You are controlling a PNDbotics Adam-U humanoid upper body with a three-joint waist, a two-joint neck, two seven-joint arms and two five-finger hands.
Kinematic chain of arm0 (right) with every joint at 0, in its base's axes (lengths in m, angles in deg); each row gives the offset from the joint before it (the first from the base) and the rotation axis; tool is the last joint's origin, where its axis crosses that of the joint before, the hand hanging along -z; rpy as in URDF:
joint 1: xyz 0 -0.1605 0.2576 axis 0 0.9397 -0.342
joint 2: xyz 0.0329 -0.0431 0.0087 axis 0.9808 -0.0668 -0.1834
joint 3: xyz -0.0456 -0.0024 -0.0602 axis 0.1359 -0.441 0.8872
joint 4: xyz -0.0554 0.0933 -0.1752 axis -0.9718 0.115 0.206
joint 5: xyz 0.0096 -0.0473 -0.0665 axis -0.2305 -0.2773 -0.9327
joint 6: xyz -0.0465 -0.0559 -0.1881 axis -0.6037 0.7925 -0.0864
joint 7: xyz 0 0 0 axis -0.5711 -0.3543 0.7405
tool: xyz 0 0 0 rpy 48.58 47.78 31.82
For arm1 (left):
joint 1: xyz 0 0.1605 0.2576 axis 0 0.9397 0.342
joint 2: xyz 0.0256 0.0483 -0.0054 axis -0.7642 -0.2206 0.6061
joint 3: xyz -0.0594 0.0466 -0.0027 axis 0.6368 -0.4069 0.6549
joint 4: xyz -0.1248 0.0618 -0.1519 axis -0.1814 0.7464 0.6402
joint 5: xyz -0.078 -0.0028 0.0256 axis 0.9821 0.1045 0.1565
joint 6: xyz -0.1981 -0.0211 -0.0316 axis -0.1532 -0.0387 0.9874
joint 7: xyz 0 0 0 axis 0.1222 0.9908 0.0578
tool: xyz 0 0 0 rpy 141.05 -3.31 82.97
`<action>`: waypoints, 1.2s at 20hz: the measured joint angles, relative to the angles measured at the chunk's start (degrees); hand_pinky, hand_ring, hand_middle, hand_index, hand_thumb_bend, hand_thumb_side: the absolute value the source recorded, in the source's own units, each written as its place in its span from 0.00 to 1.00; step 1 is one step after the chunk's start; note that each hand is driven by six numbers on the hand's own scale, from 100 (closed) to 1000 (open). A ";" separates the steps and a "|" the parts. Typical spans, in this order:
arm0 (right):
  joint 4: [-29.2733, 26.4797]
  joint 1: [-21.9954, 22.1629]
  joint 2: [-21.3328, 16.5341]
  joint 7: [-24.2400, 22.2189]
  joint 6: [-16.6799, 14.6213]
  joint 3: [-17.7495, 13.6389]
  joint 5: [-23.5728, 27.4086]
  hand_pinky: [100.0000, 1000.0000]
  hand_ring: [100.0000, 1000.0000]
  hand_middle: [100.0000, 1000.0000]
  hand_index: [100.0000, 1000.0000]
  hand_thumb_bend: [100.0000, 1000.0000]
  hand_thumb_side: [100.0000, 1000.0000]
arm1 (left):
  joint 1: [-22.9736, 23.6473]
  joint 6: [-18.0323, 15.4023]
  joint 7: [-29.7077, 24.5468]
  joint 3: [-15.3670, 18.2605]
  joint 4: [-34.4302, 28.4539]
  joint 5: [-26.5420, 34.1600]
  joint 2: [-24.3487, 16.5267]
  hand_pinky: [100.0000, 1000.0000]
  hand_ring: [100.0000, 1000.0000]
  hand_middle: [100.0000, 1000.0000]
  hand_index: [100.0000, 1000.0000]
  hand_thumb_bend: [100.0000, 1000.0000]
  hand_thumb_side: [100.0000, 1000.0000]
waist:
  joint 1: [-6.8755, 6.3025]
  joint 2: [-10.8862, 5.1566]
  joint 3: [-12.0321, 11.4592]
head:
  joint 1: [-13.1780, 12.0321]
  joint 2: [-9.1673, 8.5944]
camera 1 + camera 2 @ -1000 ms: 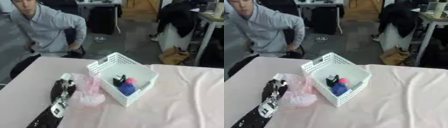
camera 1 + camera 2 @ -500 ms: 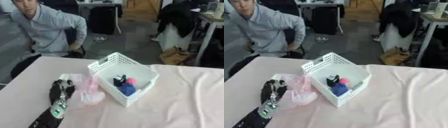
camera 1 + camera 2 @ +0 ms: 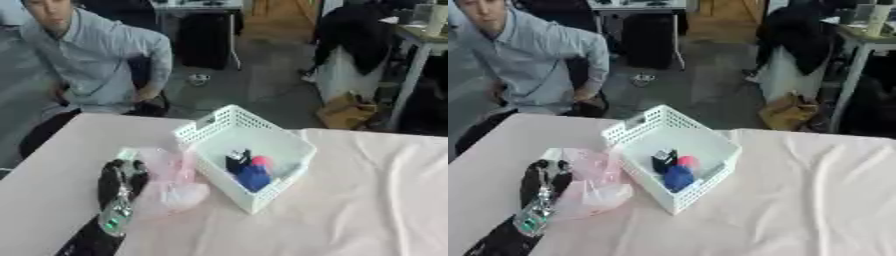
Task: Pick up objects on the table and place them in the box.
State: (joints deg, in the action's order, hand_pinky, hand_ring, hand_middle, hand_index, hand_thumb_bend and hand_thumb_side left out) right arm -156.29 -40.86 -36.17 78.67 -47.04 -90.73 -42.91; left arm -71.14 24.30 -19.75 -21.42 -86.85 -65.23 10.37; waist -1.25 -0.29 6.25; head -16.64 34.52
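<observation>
At the near left edge of the pale pink cloth-covered counter [image 3: 367, 200], the robot's black left hand [image 3: 121, 176] reaches in from the lower left corner, its arm showing a small green light near the wrist. Just to the right of the hand and touching it lies a crumpled, translucent pink plastic bag [image 3: 171, 180]; the fingers rest against the bag's left side, though whether they curl round it or lie straight I cannot tell. The bag's right edge lies just beside the near-left wall of the white perforated plastic box [image 3: 271, 192], which sits askew on the counter. Inside the box lie a blue rounded object [image 3: 255, 177], a small pink ball [image 3: 260, 161] and a dark item [image 3: 235, 159].
</observation>
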 measured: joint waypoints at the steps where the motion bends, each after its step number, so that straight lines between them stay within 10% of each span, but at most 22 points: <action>1: 0.00 0.00 0.00 0.00 0.00 0.00 0.03 0.78 0.83 0.71 0.67 0.00 0.93 | 0.01 -0.11 -0.14 -0.02 -0.29 0.29 0.00 0.04 0.12 0.21 0.36 0.00 0.35 | 0.00 0.00 -0.01 | 0.06 0.00; 13: 0.00 -0.03 0.00 0.01 0.00 0.01 0.12 0.79 0.83 0.71 0.67 0.00 0.93 | 0.49 -3.69 3.04 -0.40 -4.76 3.35 0.06 0.04 0.10 0.19 0.34 0.00 0.39 | 0.01 0.00 -0.04 | 0.40 0.01; 14: 0.00 -0.04 0.00 0.01 0.00 0.01 0.12 0.79 0.83 0.71 0.67 0.00 0.93 | 0.56 -4.03 3.54 -0.54 -5.48 3.66 0.07 0.04 0.10 0.19 0.34 0.00 0.50 | 0.01 0.00 -0.06 | 0.44 0.01; 24: 0.00 -0.04 0.00 0.09 0.08 0.01 0.13 0.79 0.83 0.71 0.67 0.00 0.92 | 0.53 -3.51 6.09 -1.39 -12.19 5.57 -0.07 0.04 0.10 0.18 0.33 0.00 0.41 | 0.01 0.00 -0.07 | 0.78 0.06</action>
State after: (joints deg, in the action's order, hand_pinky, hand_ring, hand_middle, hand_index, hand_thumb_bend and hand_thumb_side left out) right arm -156.29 -40.90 -36.17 78.76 -46.96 -90.72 -42.78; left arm -70.61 20.79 -13.65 -22.81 -99.04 -59.66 10.29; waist -1.25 -0.29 6.19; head -15.86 34.58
